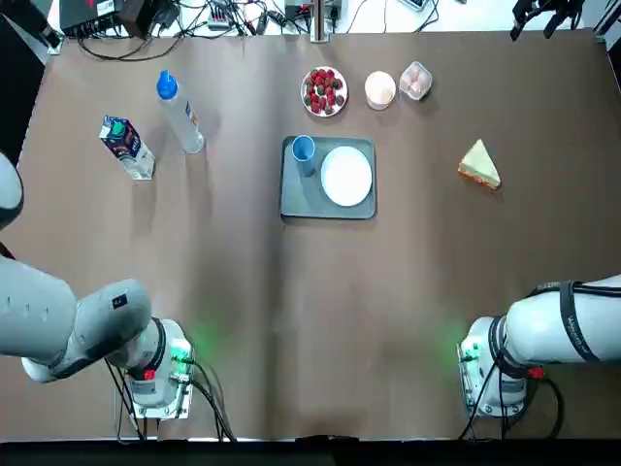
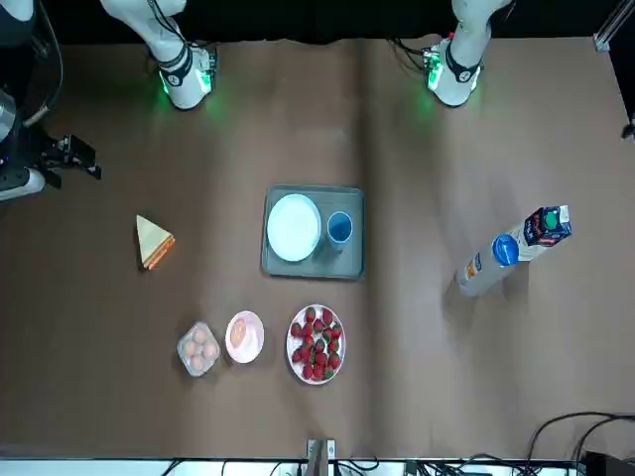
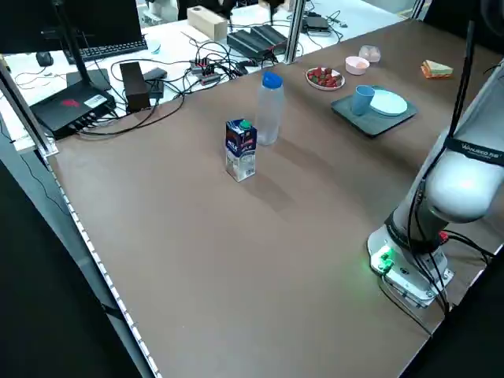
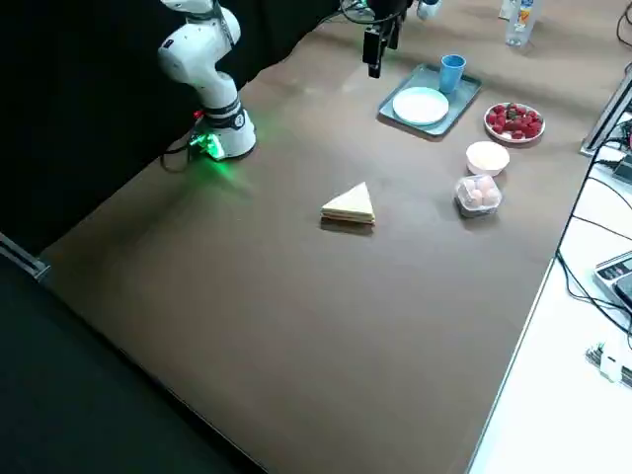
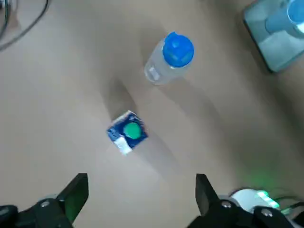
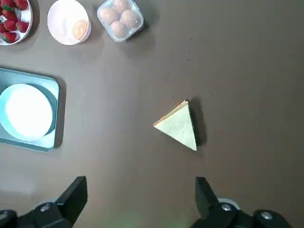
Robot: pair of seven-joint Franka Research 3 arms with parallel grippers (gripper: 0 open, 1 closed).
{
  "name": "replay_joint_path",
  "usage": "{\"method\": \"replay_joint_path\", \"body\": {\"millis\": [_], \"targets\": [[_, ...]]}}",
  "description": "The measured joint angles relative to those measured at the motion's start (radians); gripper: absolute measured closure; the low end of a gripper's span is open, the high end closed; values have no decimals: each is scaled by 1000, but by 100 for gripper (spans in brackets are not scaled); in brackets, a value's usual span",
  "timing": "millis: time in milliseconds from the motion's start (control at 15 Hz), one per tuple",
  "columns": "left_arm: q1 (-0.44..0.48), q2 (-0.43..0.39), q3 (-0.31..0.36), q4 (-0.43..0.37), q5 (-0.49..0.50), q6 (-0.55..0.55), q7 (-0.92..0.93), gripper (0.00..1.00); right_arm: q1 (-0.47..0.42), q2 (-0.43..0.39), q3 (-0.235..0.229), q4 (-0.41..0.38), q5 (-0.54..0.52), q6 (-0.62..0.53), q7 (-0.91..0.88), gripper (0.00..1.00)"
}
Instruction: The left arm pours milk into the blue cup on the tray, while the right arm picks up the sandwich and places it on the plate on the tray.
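Hovering high, both grippers (image 5: 137, 199) (image 6: 137, 199) spread empty | milk (image 1: 127, 148) standing far left beside bottle (image 1: 181, 114), sandwich (image 1: 479, 164) lying far right, tray (image 1: 296, 199) centre | risking clipping bottle while reaching, or spilling past cup (image 1: 303, 149).

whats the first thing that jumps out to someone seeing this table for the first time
Probably the grey tray at the table's centre, carrying a blue cup and an empty white plate. Next, the triangular sandwich lying alone on the robot's right side, and the milk carton standing beside a blue-capped bottle on its left. Both hands hang open high above these: the left hand over the carton, the right hand over the sandwich.
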Motion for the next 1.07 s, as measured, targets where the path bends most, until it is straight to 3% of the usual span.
{"method": "replay_joint_path", "body": {"millis": [467, 867, 1067], "targets": [[268, 253, 2, -3, -291, 64, 739, 0, -2, 0, -1, 0, 0, 3, 0, 0], [366, 494, -5, 70, -333, 98, 989, 0, -2, 0, -1, -1, 0, 4, 0, 0], [367, 567, -7, 85, -349, 119, 1079, 0, -4, 8, -2, -12, 0, 5, 1, 0]]}}
